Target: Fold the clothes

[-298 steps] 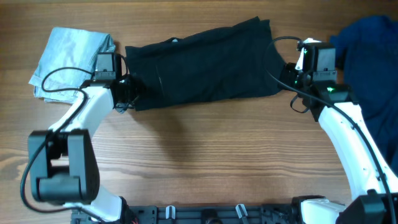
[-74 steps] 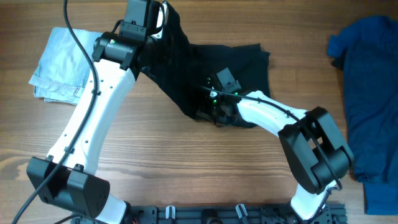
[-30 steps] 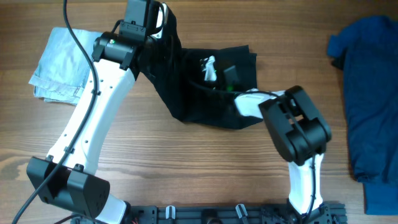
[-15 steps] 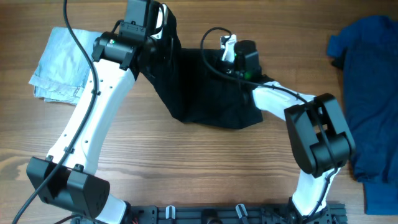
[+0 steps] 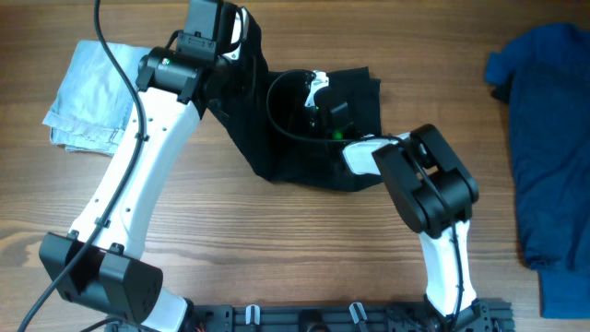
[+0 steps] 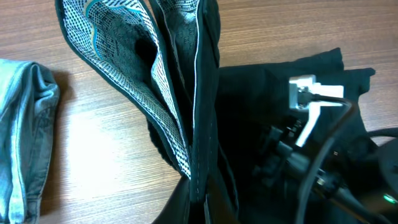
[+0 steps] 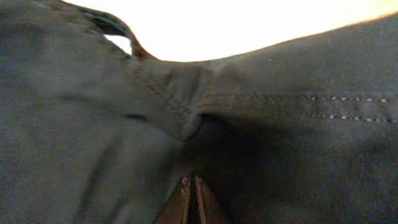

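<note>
The black shorts (image 5: 304, 148) are partly lifted off the table. My left gripper (image 6: 200, 200) is shut on a bunched edge of them and holds it high at the back (image 5: 244, 41), so the mesh-lined waistband (image 6: 143, 81) hangs open. My right gripper (image 7: 189, 190) sits low over the middle of the shorts (image 5: 313, 101). Its fingertips are together against a puckered seam (image 7: 193, 121), and black cloth fills most of its view. The pale blue denim piece (image 5: 92, 88) lies folded at the far left. The royal-blue garment (image 5: 544, 138) lies at the far right.
The right arm's cable (image 5: 277, 106) loops over the shorts. The denim's edge (image 6: 25, 137) also shows beside the hanging cloth. Bare wood (image 5: 277, 240) stretches in front of the shorts, and the arm bases stand at the front edge (image 5: 304, 318).
The right gripper swung right and back, then returned left over the shorts' middle. The left gripper stayed raised, still gripping the shorts. The cloth's outline barely changed.
</note>
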`<state>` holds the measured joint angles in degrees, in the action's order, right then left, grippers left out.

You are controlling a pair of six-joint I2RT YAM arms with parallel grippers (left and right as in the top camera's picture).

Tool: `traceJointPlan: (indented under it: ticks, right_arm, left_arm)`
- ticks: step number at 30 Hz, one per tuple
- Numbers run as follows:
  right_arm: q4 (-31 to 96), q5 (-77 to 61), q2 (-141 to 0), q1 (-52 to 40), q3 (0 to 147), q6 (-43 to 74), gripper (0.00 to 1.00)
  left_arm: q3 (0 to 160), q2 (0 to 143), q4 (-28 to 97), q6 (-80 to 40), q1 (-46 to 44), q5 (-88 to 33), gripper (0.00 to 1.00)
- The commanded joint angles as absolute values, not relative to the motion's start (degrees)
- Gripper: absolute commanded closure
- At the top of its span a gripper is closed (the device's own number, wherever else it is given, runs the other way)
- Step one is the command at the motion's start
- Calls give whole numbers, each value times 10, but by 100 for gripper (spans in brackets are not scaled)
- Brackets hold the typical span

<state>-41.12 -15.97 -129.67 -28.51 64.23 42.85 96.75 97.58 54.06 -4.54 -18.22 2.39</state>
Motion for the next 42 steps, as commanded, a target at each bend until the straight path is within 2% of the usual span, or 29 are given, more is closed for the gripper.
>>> traceJointPlan:
  ticks: [1,5,9,18,23,29,34,39,42]
  right_arm:
    - [-412,-190,-1338,-285,688,418,96]
    - [-379,-211,-1336,-285,719,386,96]
    - [-288,-206,-1336,-286,765,357,96]
    - [-272,-166,-1337,-290,768,347,96]
    - [-257,-251,-1285,-270,768,324,96]
    - [-24,-261,-1123,-205,768,250,96]
    - [205,-161,-1000,-143,768,166,96]
    - [351,-81,-963,-79,767,121,96]
    - [385,-36,-976,-58,754,117,96]
  left_arm:
    - [983,964,543,-39,-183,10,96]
    - [983,964,549,-39,-183,10,96]
    - [983,964,550,-39,-183,10,96]
    - [983,964,552,-39,-183,10,96]
    - [983,964,552,-39,-183,10,96]
    - [983,964,551,-39,-183,9,96]
    - [983,964,551,-72,-183,9,96]
    - [983,964,551,-79,-205,7,96]
    - [983,964,549,-79,-230,7,96]
